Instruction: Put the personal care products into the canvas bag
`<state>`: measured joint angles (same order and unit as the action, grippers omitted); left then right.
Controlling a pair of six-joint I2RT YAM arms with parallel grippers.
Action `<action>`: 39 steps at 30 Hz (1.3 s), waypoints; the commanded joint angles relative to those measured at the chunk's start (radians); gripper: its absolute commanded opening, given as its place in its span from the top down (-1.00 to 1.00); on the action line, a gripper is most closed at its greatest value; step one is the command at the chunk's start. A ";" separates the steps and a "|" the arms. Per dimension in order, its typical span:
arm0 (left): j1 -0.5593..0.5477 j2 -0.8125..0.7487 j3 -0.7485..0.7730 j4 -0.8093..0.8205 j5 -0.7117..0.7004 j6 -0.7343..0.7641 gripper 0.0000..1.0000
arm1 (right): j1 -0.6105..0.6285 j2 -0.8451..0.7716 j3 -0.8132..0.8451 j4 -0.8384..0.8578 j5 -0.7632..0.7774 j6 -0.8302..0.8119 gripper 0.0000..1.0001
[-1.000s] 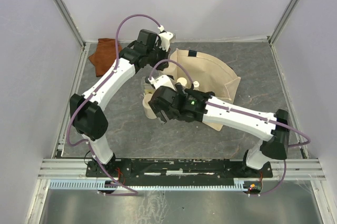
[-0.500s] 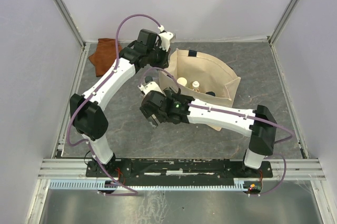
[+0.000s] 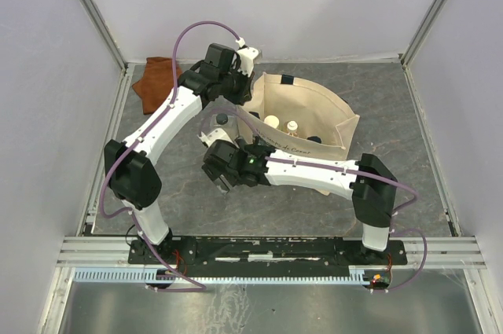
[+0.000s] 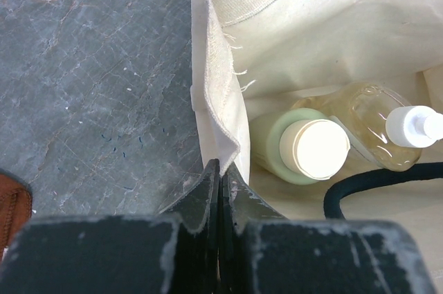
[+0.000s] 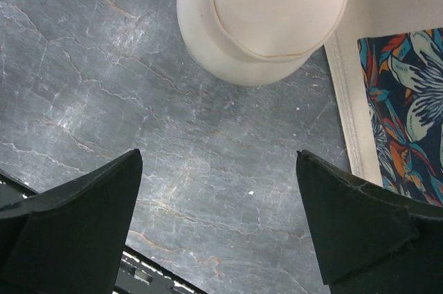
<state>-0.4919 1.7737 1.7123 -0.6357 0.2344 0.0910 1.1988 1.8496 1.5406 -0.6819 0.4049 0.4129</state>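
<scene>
The canvas bag (image 3: 334, 118) stands open at the back centre. My left gripper (image 3: 245, 86) is shut on the bag's left rim (image 4: 220, 138). Inside the bag lie the olive-green cylinder (image 4: 277, 143) and the amber flat bottle (image 4: 370, 117), both white-capped. My right gripper (image 3: 219, 174) is open and empty over the table, left of the bag. The cream cylinder (image 5: 263, 21) stands just ahead of its fingers; the top view hides it under the wrist. The bag's floral panel (image 5: 408, 114) is to the right. The clear bottle's dark cap (image 3: 222, 119) shows left of the bag.
A rust-brown folded cloth (image 3: 157, 81) lies at the back left corner. A black strap (image 4: 377, 182) lies inside the bag. Grey walls close the table on three sides. The arm bases' rail (image 3: 267, 249) runs along the near edge.
My right arm has swung left, away from the bag front, with its open gripper now over the table by the cream cylinder. The left arm and the bag have not moved.
</scene>
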 commanded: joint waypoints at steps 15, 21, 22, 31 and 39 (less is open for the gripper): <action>0.010 -0.062 -0.004 0.020 0.001 0.015 0.95 | -0.063 0.077 0.033 0.160 0.073 -0.057 -1.00; 0.011 -0.061 -0.013 0.030 0.006 0.015 0.95 | -0.071 0.109 0.047 0.212 0.042 -0.072 -1.00; 0.012 -0.062 -0.015 0.030 0.007 0.015 0.95 | -0.071 0.118 0.052 0.216 0.039 -0.072 -1.00; 0.018 -0.068 -0.020 0.030 0.012 0.019 0.95 | -0.070 0.184 0.101 0.247 0.023 -0.088 -1.00; 0.022 -0.074 -0.031 0.034 0.016 0.019 0.95 | -0.073 0.193 0.096 0.308 0.084 -0.101 -1.00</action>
<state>-0.4831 1.7561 1.6894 -0.6300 0.2386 0.0914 1.1248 2.0453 1.5913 -0.4492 0.4400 0.3305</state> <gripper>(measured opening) 0.054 0.998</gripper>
